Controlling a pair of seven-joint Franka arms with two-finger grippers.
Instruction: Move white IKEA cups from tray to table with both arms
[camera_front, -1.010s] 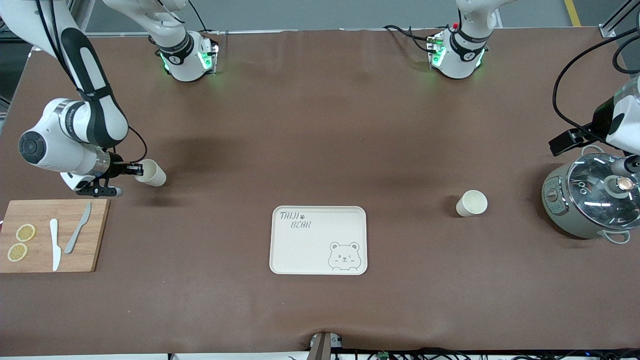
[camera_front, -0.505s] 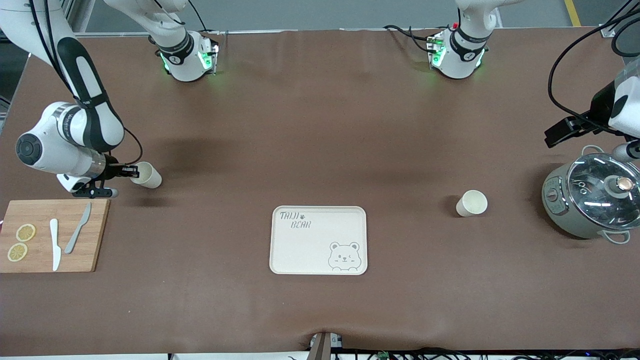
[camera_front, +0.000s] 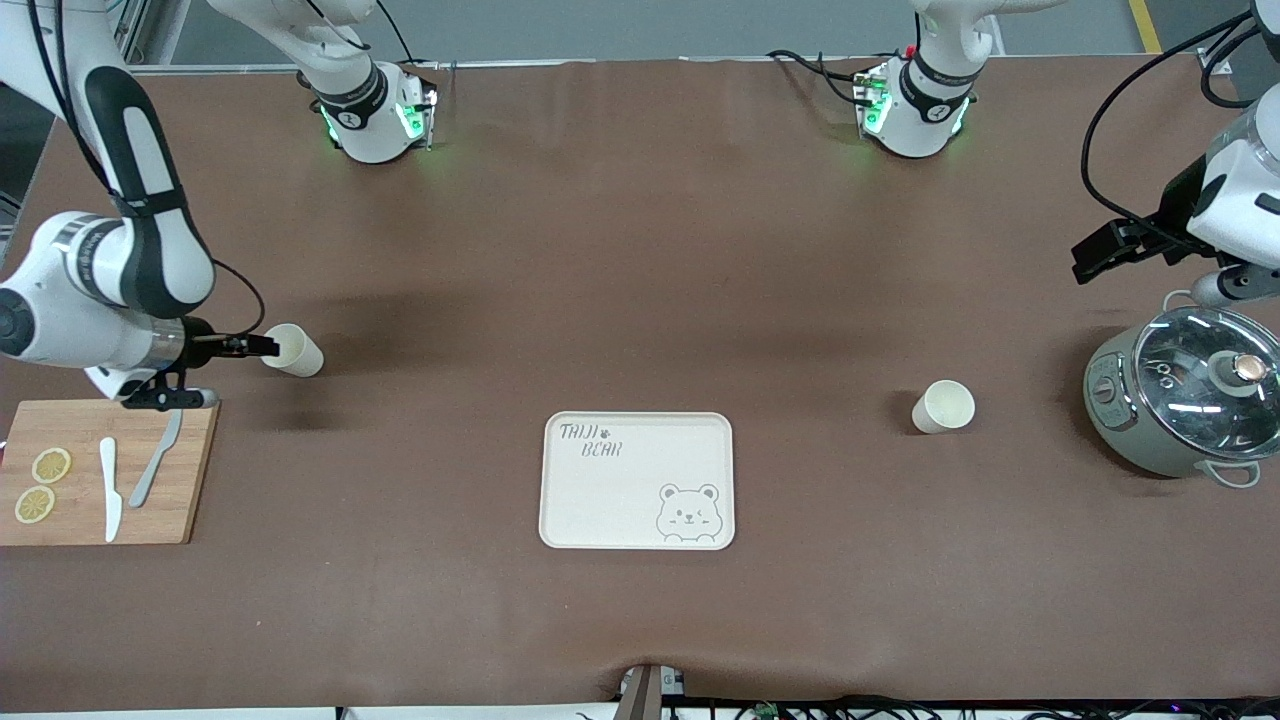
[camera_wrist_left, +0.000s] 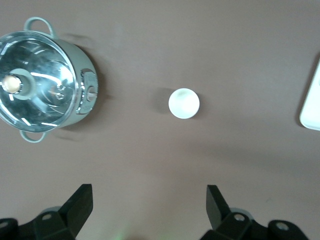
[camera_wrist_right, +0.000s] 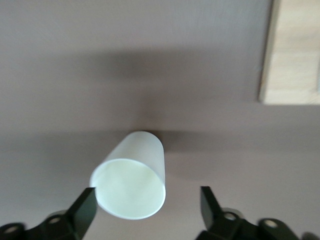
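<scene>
White IKEA cups: both off the tray (camera_front: 640, 480) and standing on the brown table (camera_front: 640, 250). One cup (camera_front: 293, 350) sits toward the right arm's end, just beside the wooden cutting board (camera_front: 100, 470) (slightly farther from the front camera than it). The other cup (camera_front: 943, 406) stands toward the left arm's end, near the lidded grey pot (camera_front: 1185, 400).

Tray bare, bear drawing showing. Transfer looks done; only clearing the arms is left, by my read.

Both cups upright, mouths up, long axes vertical. The wrist views look almost straight down into the rims.

Right gripper (camera_wrist_right: 145, 212): low over its cup, fingers spread wide on either side of the rim, gripping nothing (cup stands free).

Left gripper (camera_wrist_left: 150, 207): high over the table by the pot, fingers wide apart, empty.
</scene>
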